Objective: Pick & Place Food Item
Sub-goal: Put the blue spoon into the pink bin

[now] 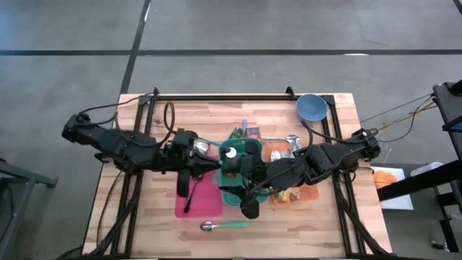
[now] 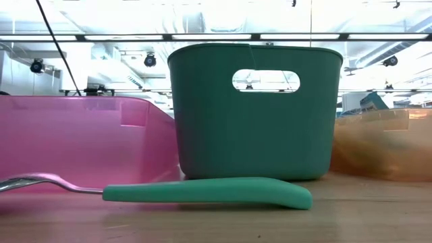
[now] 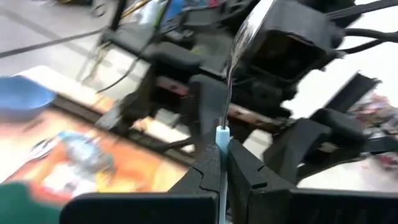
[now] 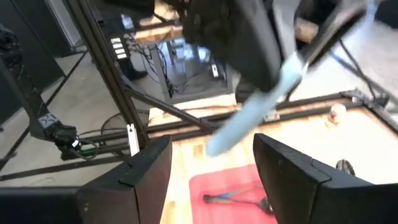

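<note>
A spoon with a light blue handle [image 4: 261, 112] and a metal bowl [image 3: 249, 25] is held in the air above the gap between the pink tray [image 1: 209, 202] and the green bin [image 1: 249, 148]. My left gripper [image 3: 222, 155], coming from the table's left [image 1: 196, 150], is shut on it. My right gripper [image 4: 211, 155], coming from the right [image 1: 222, 155], is open. Its fingers stand on either side of the handle's free end [image 4: 221, 140] without touching it. Food packets [image 1: 287, 150] lie in the orange tray [image 1: 309, 193]. My left gripper pinches the spoon's light blue handle [image 3: 222, 138] between its two fingers, close to where the metal neck begins. The fingers come roughly level from the table's left. The spoon is lifted clear, its bowl beyond the fingertips and the handle's long end slanting down toward the right gripper.
A dark utensil [image 4: 239, 199] lies in the pink tray. A green-handled spoon [image 2: 202, 192] rests on the table in front of the green bin [image 2: 253, 115]. A blue bowl [image 1: 312, 107] stands at the far right corner.
</note>
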Controlling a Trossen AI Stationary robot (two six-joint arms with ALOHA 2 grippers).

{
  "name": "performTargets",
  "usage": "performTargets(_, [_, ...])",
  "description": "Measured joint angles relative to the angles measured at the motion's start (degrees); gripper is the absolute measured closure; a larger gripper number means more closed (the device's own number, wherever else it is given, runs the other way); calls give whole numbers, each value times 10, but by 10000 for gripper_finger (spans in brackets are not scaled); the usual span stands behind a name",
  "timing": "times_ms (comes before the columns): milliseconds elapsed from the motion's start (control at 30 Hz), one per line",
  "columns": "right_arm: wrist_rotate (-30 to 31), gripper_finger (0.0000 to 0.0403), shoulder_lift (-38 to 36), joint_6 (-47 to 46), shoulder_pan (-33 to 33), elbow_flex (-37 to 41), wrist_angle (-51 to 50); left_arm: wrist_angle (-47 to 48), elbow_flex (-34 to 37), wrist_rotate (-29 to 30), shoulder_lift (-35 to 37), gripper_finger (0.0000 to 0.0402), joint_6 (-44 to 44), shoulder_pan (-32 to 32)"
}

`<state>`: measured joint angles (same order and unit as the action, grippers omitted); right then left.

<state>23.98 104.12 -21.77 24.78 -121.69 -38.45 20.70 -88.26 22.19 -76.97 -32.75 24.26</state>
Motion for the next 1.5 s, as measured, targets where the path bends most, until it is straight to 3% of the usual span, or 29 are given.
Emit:
performTargets(200, [3, 180, 0, -25, -4, 0, -54, 130, -45, 32, 0, 401, -52, 0])
performTargets(333, [36, 180, 0, -78, -3, 0, -113, 217, -48, 55, 0, 401, -97, 0])
performTargets(500, [90, 180, 0, -163, -4, 0, -210, 352, -30, 71, 0, 401, -197, 0])
performTargets(667, [97, 180, 0, -212, -2, 0, -279, 419, 19, 66, 0, 401, -290, 0])
performTargets(867, [87, 180, 0, -271, -2, 0, -323, 416, 116, 44, 0, 401, -396, 0])
performTargets(1167, [84, 180, 0, -278, -2, 0, -339, 319, 261, -26, 0, 401, -507, -1])
performTargets(1500, [74, 180, 0, -262, -2, 8, -338, 274, 342, -98, -1, 401, -575, -11])
